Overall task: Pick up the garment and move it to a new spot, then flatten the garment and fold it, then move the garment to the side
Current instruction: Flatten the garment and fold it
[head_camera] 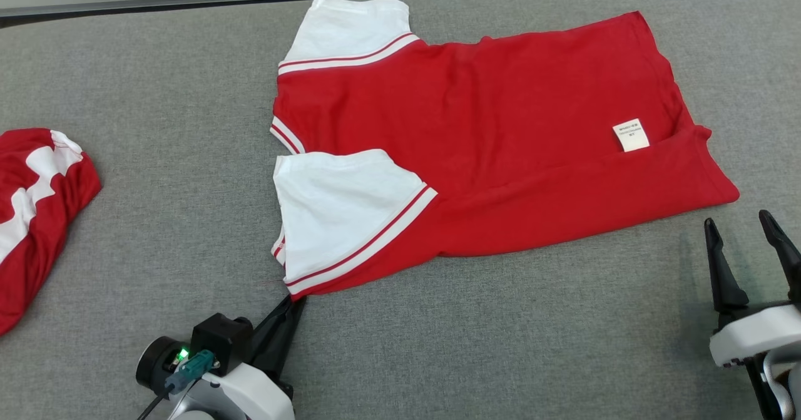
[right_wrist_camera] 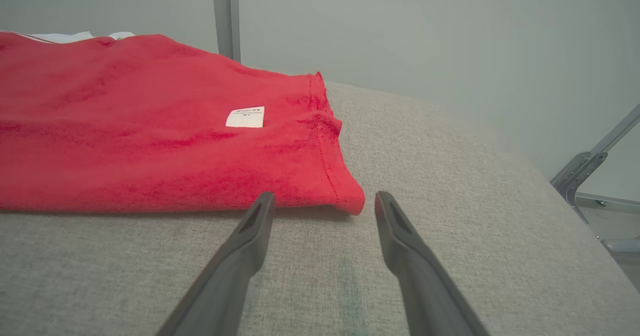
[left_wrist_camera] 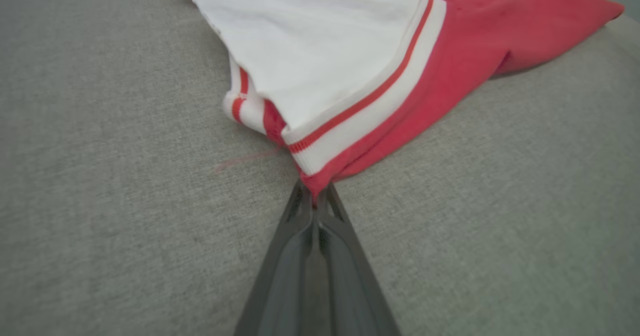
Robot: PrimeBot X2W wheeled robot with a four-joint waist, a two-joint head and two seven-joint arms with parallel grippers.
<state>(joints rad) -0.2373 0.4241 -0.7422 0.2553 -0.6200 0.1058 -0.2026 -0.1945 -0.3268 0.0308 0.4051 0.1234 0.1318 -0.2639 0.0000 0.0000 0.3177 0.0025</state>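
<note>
While left hand [head_camera: 295,302] pinches garment [head_camera: 500,126], another shirt [head_camera: 37,207] leftward

Red garment [head_camera: 500,132] with white sleeves, lying spread flat on grey table

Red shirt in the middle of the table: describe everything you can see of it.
The red shirt lies mostly flat on the grey fabric table, soft knit, sleeves toward the robot's left. Both sleeves are white with red-striped trim; a white label sits near the hem. The left end effector is shut on its corner at the near sleeve.
</note>
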